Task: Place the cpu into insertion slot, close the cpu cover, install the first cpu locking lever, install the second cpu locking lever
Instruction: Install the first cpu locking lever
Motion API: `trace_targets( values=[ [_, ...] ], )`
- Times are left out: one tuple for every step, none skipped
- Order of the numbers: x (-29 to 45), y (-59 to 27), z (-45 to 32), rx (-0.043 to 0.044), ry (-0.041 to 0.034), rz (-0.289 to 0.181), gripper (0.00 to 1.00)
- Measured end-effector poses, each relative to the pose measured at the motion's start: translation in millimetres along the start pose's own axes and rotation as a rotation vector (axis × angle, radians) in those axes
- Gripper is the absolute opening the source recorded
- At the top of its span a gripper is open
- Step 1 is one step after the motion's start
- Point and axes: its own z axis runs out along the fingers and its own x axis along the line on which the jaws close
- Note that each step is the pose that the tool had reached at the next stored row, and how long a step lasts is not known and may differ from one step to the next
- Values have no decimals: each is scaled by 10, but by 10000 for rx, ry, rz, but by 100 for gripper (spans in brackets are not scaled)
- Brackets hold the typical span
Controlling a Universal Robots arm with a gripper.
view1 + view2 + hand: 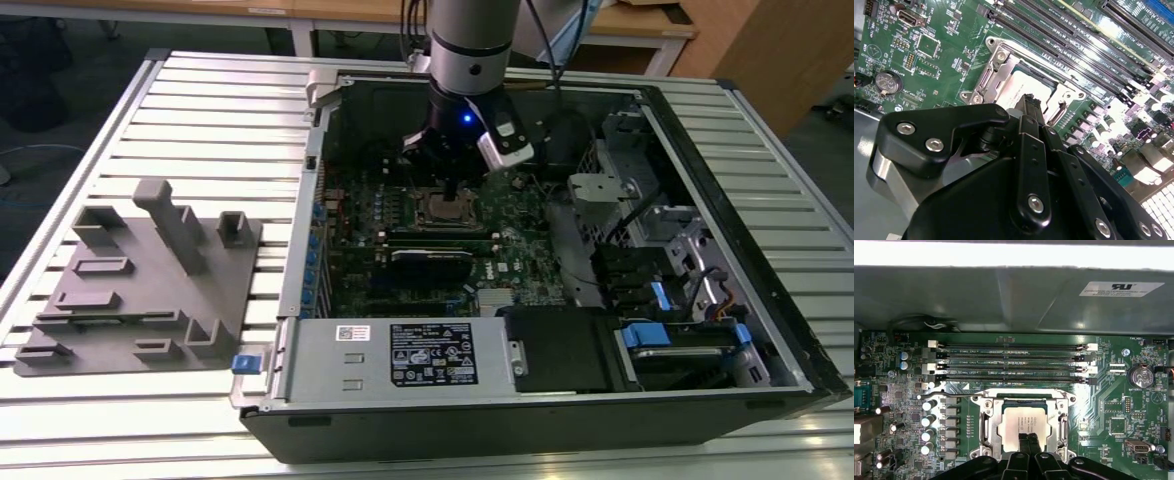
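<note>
**Exterior view.** The arm (470,50) is reaching down into the open case (534,435). Its gripper (451,190) is hovering right over the cpu (447,209), which is lying in its socket (427,216) on the board (360,235).

**Second wrist view.** The fingers (1030,112) are standing narrow, drawn together with nothing between them. Whether their tips are touching the cpu (1024,89) or hanging just above it cannot be told. The cover (990,75) is lying flat around the chip.

**First wrist view.** The cpu (1024,421) is sitting squarely in the cover's (987,426) window. A thin lever (949,395) is sticking out to the left of the socket, at the side nearest the memory slots (1014,362); whether it is hooked cannot be told.

**Judgement.** Placing and covering appear done, so the lever work is in hand. It is calling for a fine tip on thin wire, pressed down and under its catch. The exterior view is supplying the setting, and the wrist views are supplying the cover and lever detail.
</note>
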Motion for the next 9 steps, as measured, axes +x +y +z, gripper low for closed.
trace_targets(
  values=[
    [0, 1, -11, 0, 0, 0, 11],
    [-1, 1, -24, 0, 0, 1, 11],
    [-1, 1, -36, 0, 0, 1, 11],
    [-1, 2, -50, 0, 0, 1, 11],
    [-2, 2, -65, 0, 0, 0, 11],
    [-2, 3, -84, 0, 0, 0, 11],
    [-3, 3, -102, 0, 0, 0, 11],
    [-4, 4, -120, 0, 0, 0, 11],
    [-4, 4, -138, 0, 0, 0, 11]
  ],
)
